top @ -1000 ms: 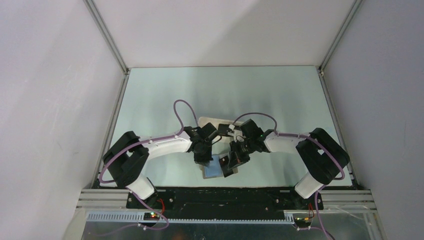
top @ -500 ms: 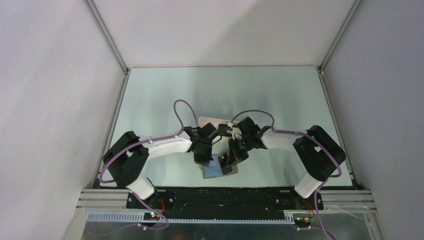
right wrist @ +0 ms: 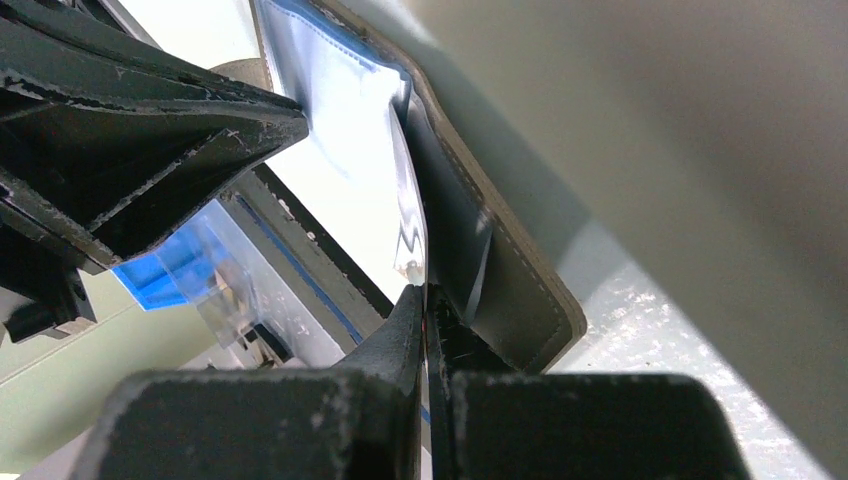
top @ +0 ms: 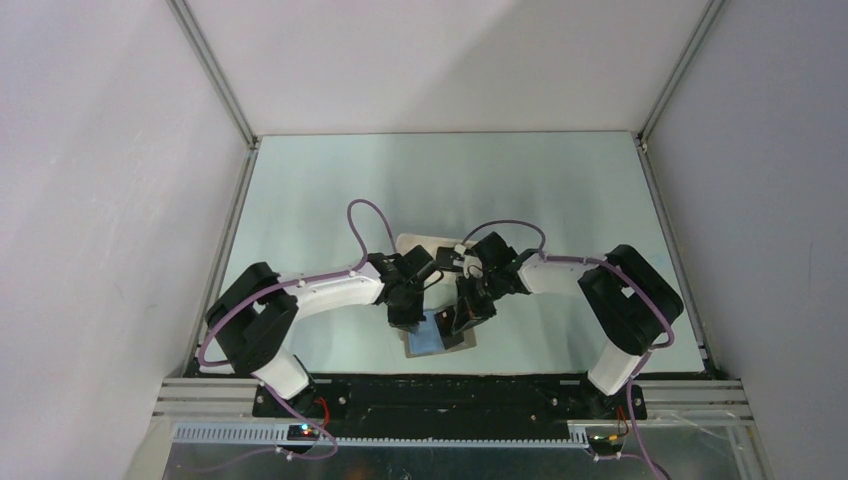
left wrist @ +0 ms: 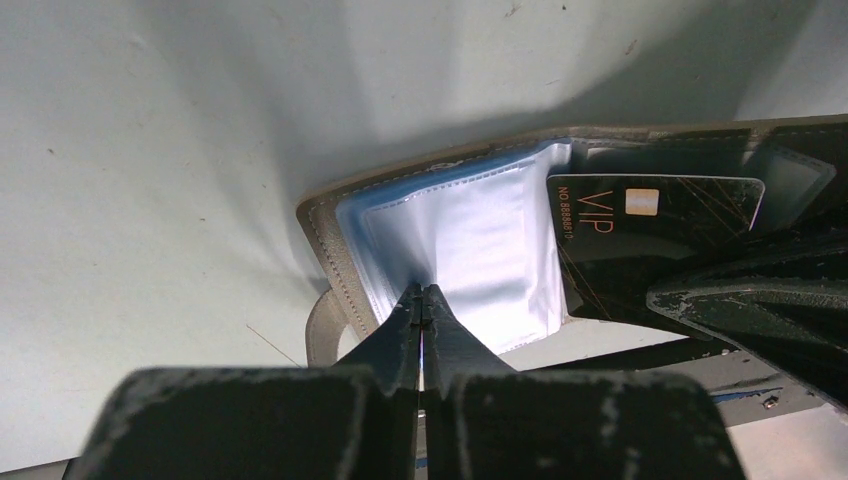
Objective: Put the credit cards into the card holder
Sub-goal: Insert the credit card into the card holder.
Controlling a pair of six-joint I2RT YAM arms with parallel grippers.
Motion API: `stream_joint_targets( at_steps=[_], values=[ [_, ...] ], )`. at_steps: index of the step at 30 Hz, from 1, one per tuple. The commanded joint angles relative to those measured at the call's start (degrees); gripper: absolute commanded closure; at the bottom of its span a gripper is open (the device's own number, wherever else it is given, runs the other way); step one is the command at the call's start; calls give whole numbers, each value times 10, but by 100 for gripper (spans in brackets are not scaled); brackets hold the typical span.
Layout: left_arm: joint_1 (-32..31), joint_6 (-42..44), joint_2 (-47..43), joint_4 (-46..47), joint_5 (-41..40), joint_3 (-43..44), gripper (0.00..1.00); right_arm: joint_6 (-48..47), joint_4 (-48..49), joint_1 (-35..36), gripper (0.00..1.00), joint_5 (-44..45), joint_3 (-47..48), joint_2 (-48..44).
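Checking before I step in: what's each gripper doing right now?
Left gripper: closed, pinching the card holder's inner sleeve.
Right gripper: closed, apparently on the credit card.

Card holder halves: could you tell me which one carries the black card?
The card holder half at the right of the left wrist view carries the credit card; the other shows only silvery-blue sleeves, pinched by the left gripper.

Two arms leaning in to meet
The white and black left arm (top: 330,290) and right arm (top: 565,280) bend inward and reach low. The black left pincer (top: 408,320) and right pincer (top: 458,322) sit close together, fingers squeezed tight.
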Motion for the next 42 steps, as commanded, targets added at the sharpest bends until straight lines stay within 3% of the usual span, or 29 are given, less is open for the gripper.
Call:
stream_joint_targets(
  at_steps=[1, 26, 42],
  values=[
    [-4, 18, 21, -35, -38, -4, 100, 12, 36, 17, 100, 33, 8, 26],
    [-9, 21, 19, -34, -43, -4, 100, 100, 103, 24, 100, -81, 8, 52],
    [-9, 26, 12, -35, -33, -3, 100, 69, 77, 48, 100, 62, 5, 80]
  ],
)
